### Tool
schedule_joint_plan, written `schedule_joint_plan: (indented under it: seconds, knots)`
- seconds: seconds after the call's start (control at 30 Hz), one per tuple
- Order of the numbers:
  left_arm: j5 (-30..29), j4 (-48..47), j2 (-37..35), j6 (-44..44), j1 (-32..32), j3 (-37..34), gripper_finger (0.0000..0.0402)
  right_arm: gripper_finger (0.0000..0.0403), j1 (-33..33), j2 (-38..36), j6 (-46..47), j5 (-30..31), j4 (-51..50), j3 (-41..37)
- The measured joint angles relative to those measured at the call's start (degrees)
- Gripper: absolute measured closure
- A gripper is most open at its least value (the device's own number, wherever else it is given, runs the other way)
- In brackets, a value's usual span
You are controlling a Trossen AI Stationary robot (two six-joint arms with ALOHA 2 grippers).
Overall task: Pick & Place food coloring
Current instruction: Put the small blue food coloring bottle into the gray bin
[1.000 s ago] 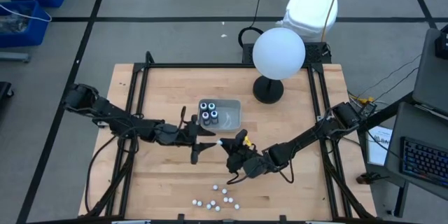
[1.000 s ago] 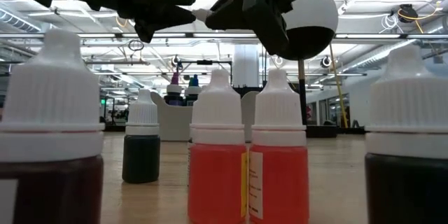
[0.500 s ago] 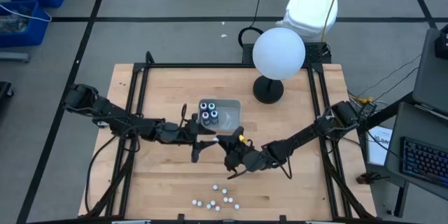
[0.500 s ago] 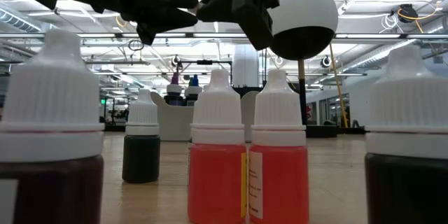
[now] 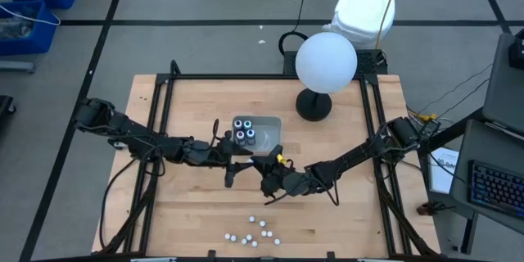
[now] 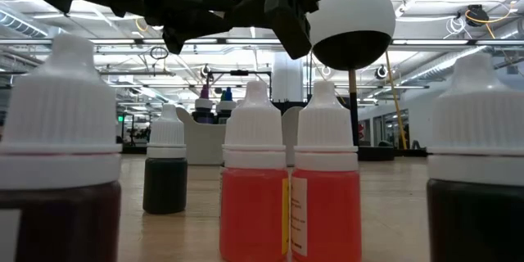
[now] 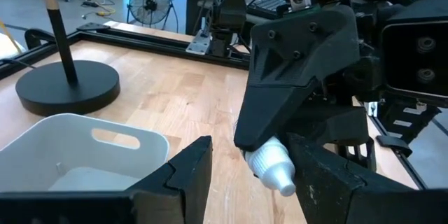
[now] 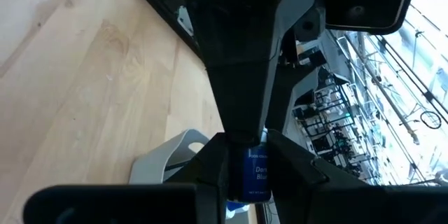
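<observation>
The right pincer (image 5: 268, 166), near the middle of the pale wooden surface (image 5: 188, 221), is closed narrowly on a small food-colouring bottle with a ribbed white cap and a blue label (image 7: 271, 166). It holds the bottle by its body, with the cap pointing toward the left pincer (image 5: 242, 166). The left pincer's two dark fingers (image 7: 187, 170) stand wide apart on either side of that cap and grip nothing. Both pincers meet just on the front side of the shallow light-grey plastic tray (image 5: 274, 137), which already holds several dark bottles with differently coloured tops (image 5: 244, 133).

This looks like a hand-over, and the risk lies in its timing. If the right pincer lets go before the left one has closed, the bottle drops to the surface and may roll. The tapered, slippery cap is a poor place to pinch, so a squeeze there could shoot the bottle out sideways. The two pincers are also crowded together and could knock into each other or nudge the tray.

A cluster of white-capped bottles (image 5: 252, 233) waits near the front edge of the surface. The white globe lamp on a black stand (image 5: 325, 62) stands well apart, toward the back edge.
</observation>
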Motion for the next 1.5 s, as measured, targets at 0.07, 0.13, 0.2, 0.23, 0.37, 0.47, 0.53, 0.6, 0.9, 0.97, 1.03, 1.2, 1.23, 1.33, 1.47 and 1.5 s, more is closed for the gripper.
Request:
schedule_joint_plan:
  seconds: [0.07, 0.13, 0.2, 0.23, 0.37, 0.47, 0.53, 0.6, 0.9, 0.97, 1.03, 1.2, 1.23, 1.33, 1.47, 1.5]
  knots:
    - [0.05, 0.23, 0.00, 0.32, 0.00, 0.00, 0.0218, 0.0335, 0.00, 0.00, 0.02, -0.02, 0.12, 0.00]
    - [0.03, 0.21, 0.00, 0.42, 0.00, 0.00, 0.0218, 0.0335, 0.00, 0.00, 0.02, -0.02, 0.10, 0.00]
    - [0.05, 0.23, 0.00, 0.45, 0.00, 0.00, 0.0218, 0.0335, 0.00, 0.00, 0.02, -0.02, 0.13, 0.00]
    - [0.05, 0.22, 0.00, 0.47, 0.00, 0.00, 0.0218, 0.0335, 0.00, 0.00, 0.02, -0.02, 0.15, 0.00]
    - [0.08, 0.32, 0.00, 0.83, 0.00, 0.00, 0.0229, 0.0335, 0.00, 0.00, 0.02, -0.02, 0.62, 0.00]
    - [0.39, 0.64, 0.00, 1.75, -0.02, 0.00, 0.0265, 0.0335, -0.02, 0.00, 0.04, 0.01, 0.69, 0.00]
    - [1.27, 0.88, -0.01, 1.70, 0.00, 0.00, 0.0295, 0.0335, -0.04, 0.00, -0.04, 0.24, 0.87, 0.00]
    - [2.01, 0.91, -0.02, 2.11, 0.01, -0.01, 0.0320, 0.0334, 0.00, 0.00, -0.13, 0.46, 0.82, 0.00]
    - [2.80, 0.88, -0.02, 3.17, 0.00, -0.04, 0.0321, 0.0334, 0.04, 0.00, -0.01, 0.15, 0.86, 0.00]
    - [2.81, 0.89, -0.02, 3.26, -0.04, -0.04, 0.0320, 0.0334, 0.04, 0.00, 0.38, 0.09, 0.85, 0.00]
    - [2.84, 0.89, -0.02, 3.29, -0.04, -0.04, 0.0327, 0.0334, 0.04, 0.00, 0.86, 0.07, 0.87, 0.00]
    - [2.92, 0.89, -0.02, 4.36, -0.04, -0.04, 0.0331, 0.0334, 0.07, 0.00, 2.26, 0.07, 0.70, 0.00]
    - [2.94, 0.89, -0.02, 4.36, -0.04, -0.04, 0.0331, 0.0333, 0.07, 0.00, 2.60, 0.08, 0.55, 0.00]
    - [3.24, 1.06, -0.02, 4.55, -0.07, -0.04, 0.0331, 0.0326, 0.54, 0.00, 2.91, 0.30, 0.30, 0.00]
    - [3.46, 1.81, 0.00, 5.72, -0.53, -0.01, 0.0331, 0.0305, 2.01, 0.00, 3.36, 2.70, 1.01, 0.07]
    - [3.24, 1.94, 0.00, 6.04, -0.63, 0.00, 0.0331, 0.0300, 2.44, 0.00, 3.55, 4.25, 1.22, 0.09]
